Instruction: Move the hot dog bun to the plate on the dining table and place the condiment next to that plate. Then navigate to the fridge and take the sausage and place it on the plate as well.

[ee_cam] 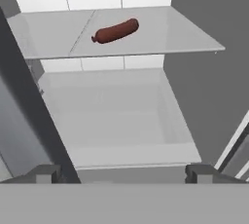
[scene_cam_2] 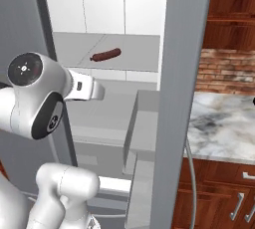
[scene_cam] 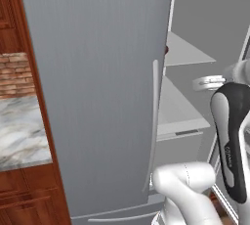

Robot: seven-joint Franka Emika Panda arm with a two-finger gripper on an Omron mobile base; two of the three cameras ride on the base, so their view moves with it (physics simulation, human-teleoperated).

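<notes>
Brushed grey metal fridge (scene_cam: pixel 97 97), smooth matt shelves (ee_cam: pixel 116 35), glossy red-brown sausage (ee_cam: pixel 115 31).

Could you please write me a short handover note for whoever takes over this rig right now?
Gripper: open, empty, facing into the fridge, whose door stands open.
Sausage: lying on the upper white shelf, untouched, well ahead of the fingertips.
Done: the base is parked at the fridge.
Left: reach in, grasp the sausage, carry it to the blue plate on the dining table. Bun and condiment placement cannot be checked from here.
</notes>
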